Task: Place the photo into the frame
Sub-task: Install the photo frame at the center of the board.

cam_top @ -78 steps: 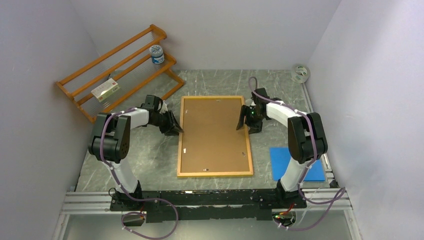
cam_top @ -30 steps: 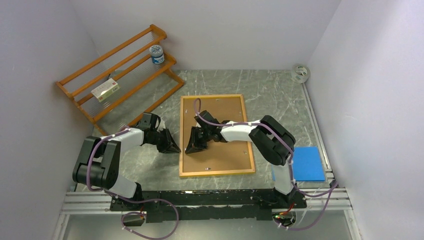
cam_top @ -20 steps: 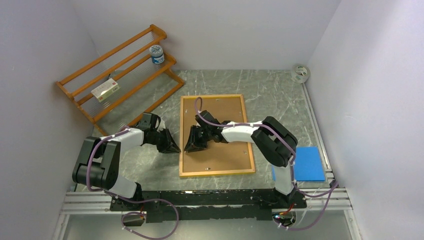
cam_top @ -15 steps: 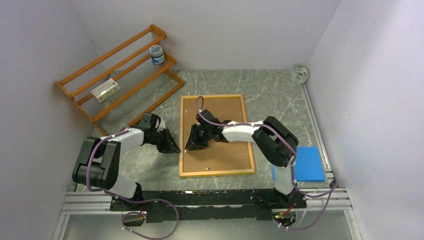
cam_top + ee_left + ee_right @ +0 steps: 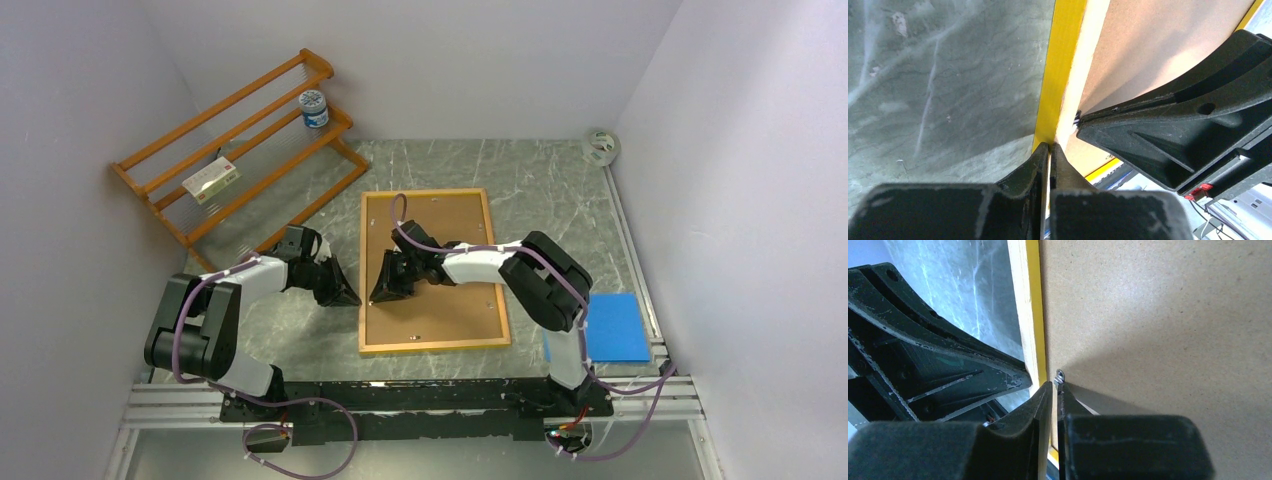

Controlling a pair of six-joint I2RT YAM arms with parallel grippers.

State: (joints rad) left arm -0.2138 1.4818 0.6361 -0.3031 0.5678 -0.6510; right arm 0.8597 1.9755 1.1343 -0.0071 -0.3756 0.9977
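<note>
The frame [image 5: 430, 347] lies face down in the middle of the table [image 5: 560, 200], with its long sides running from the near edge to the far edge. Its brown backing board [image 5: 440, 215] is on top. The photo does not show in any view, so you cannot tell from here where it is.

Your left hand [image 5: 1049, 147] is at the left long side of the frame, low on the table. Its fingers are pressed together and the tips touch the yellow rim; nothing shows between them. Your right hand [image 5: 1052, 386] reaches across the board to the same side. Its fingers are drawn together with only a thin slit, and the tips are at a small metal tab [image 5: 1059, 375] on the inner edge of the rail. Whether the tab is really pinched, I cannot tell.

I judge the frame to be light and stiff, but thin. It will slide easily on this smooth table, so hold the rail steady from outside while you work the tab. A frame like this probably has a pane below, so do not press hard on the middle of the board. The tab is small and slippery; take it by its free end. The board will probably bend a little, so lift it by an edge.
</note>
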